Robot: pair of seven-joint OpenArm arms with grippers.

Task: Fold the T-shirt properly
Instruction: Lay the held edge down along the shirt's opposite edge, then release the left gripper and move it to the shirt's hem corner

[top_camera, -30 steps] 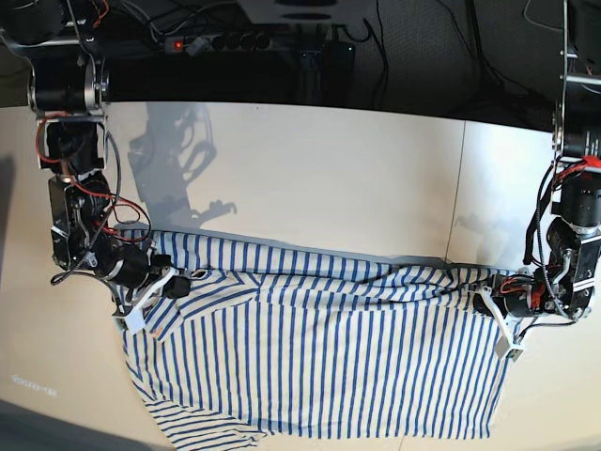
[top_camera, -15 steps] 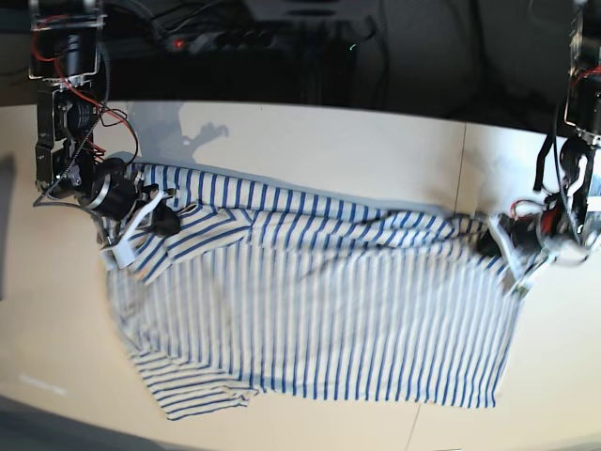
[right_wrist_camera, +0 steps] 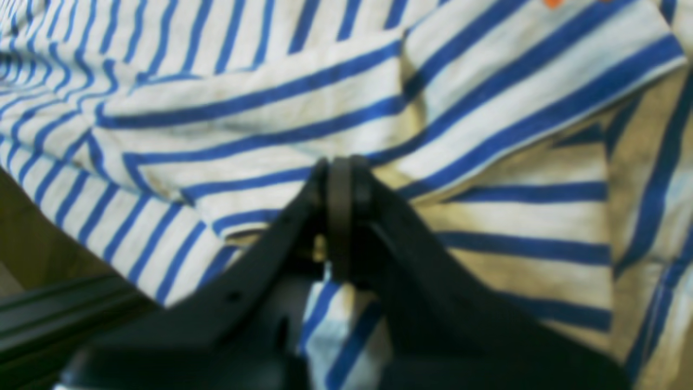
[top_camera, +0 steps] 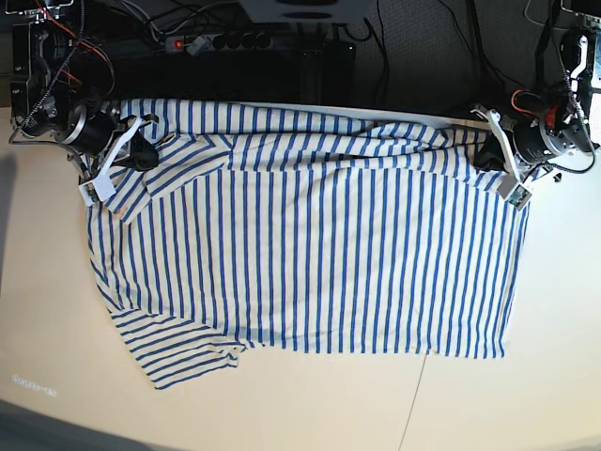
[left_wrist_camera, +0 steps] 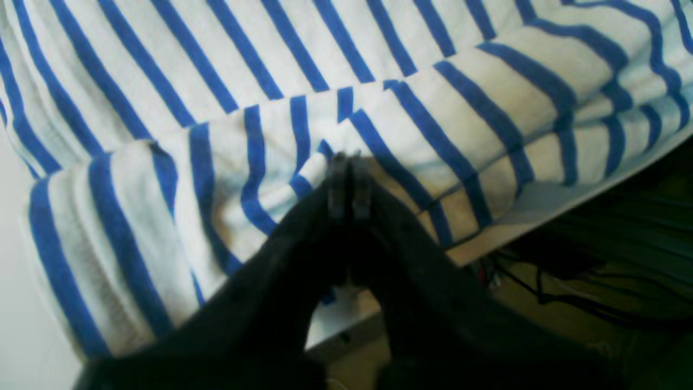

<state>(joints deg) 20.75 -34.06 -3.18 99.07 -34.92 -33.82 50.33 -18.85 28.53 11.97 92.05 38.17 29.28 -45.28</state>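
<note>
Nearest the camera, the pale tabletop (top_camera: 310,404) lies in front of both tools, with a thin seam running across it. On it, on the camera side of the tools, the body of the T-shirt (top_camera: 319,254) lies spread broadly, white with thin blue stripes running away from the camera. A sleeve (top_camera: 174,348) sticks out at the near corner on the right tool's side, its stripes slanting another way and its edge rumpled near the shirt's side. Farther back, a loose, creased fold (top_camera: 291,152) stretches between the two tools, narrow and bunched toward the left tool. The left tool (top_camera: 484,155) is closed, its tips together on gathered cloth of the T-shirt at one end of this fold. The right tool (top_camera: 143,157) is likewise closed, pinching the T-shirt at the other end; a wider flap of cloth slants from just beside its tips toward the middle, and another striped piece hangs down below them. Just beyond the fold, a striped band (top_camera: 272,119) of the same shirt runs along the far side. Behind that and the tools, the background is dark, with loose cables (top_camera: 343,21) showing.
</note>
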